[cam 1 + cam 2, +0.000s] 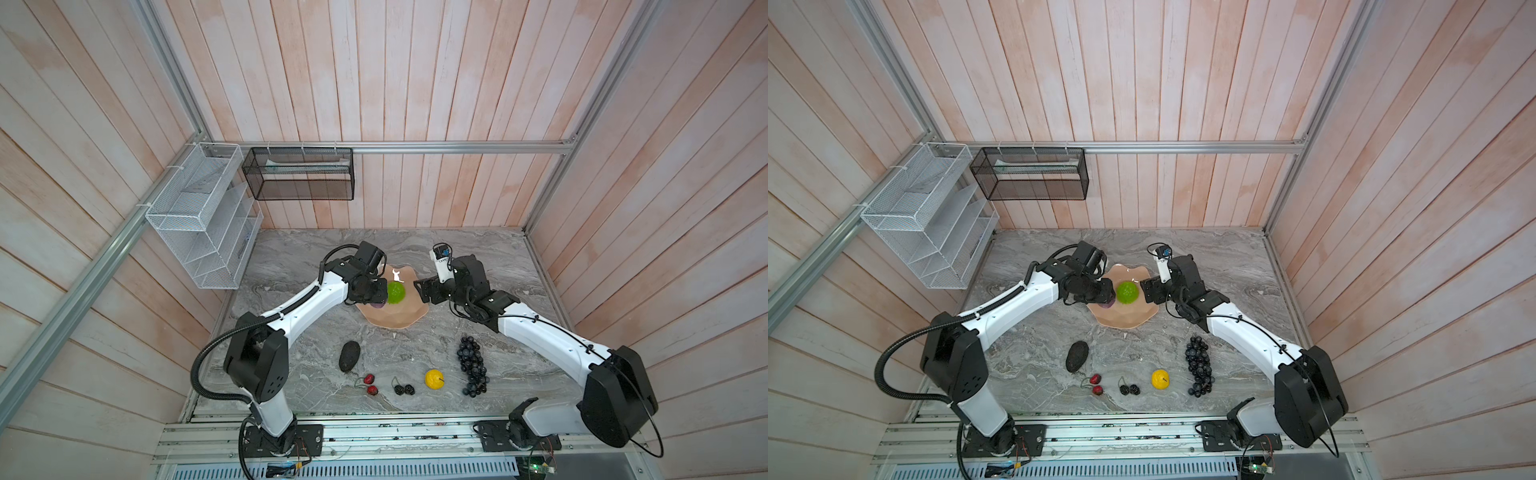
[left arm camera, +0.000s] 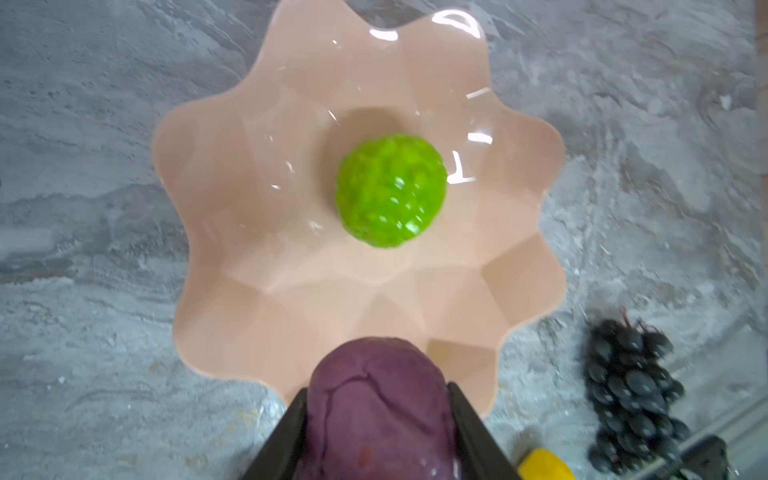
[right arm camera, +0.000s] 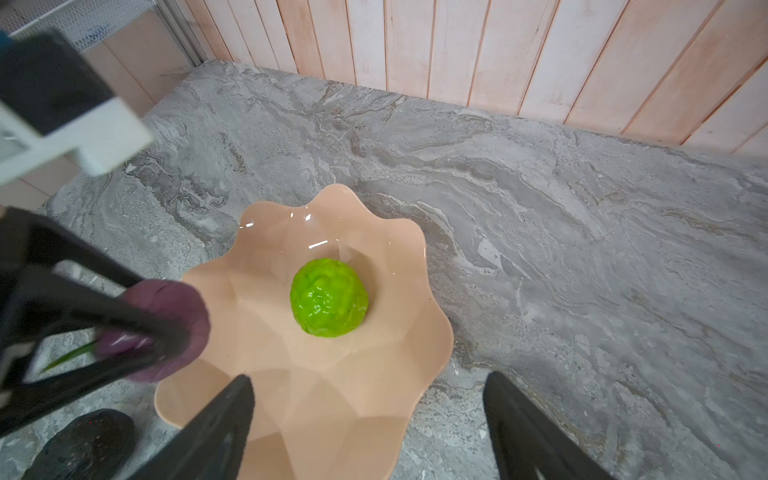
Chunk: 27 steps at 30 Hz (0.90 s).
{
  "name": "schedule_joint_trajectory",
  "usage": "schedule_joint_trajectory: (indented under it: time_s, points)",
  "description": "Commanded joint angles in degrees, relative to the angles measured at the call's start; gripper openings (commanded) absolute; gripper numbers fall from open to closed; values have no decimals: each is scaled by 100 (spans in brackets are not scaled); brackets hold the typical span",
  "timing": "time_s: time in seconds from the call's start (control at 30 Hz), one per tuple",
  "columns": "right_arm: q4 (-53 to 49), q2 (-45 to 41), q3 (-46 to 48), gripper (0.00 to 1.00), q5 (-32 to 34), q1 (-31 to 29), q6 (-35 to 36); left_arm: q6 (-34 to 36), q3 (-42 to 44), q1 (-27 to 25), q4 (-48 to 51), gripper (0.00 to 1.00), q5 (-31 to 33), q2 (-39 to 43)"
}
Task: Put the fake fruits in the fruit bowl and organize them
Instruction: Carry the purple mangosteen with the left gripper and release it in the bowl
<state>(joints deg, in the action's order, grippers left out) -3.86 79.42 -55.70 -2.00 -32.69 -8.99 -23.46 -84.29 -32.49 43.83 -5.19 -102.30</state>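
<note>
My left claw (image 2: 379,388) holds the purple fruit (image 2: 380,419) over the fruit bowl (image 2: 232,311) rim, clear of the green fruit (image 2: 390,191); right claw (image 3: 370,376) wide.

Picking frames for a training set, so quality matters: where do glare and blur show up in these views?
In the top left view, a white glare spot sits on the bowl. Left wrist view: glare streaks on the bowl, while the purple fruit and grapes look soft. Right wrist view: the left arm is blurred up close.
</note>
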Motion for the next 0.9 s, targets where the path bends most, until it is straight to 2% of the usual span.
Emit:
schedule_joint_trajectory:
  time_s: [0.0, 0.13, 0.27, 0.53, 0.73, 0.87]
  points:
    - [-102, -84, 0, 87, -103, 17, 60, 135, -419, 76, -213, 39, 498, -547]
    - [-59, -321, 245, 87, -100, 24, 56, 145, -804, 101, -325, 39, 834, -1116]
    - [-100, -554, 443, 87, -31, 27, 98, 43, -1042, 116, -369, 39, 803, -1498]
    - [-119, -857, 740, 87, -30, 122, 161, -173, -942, 120, -638, 45, 771, -1694]
    - [-109, -848, 771, 87, -99, 120, 130, -232, -787, 111, -823, 56, 665, -1656]
    - [-115, -853, 771, 87, -116, 118, 108, -230, -747, 121, -861, 57, 555, -1686]
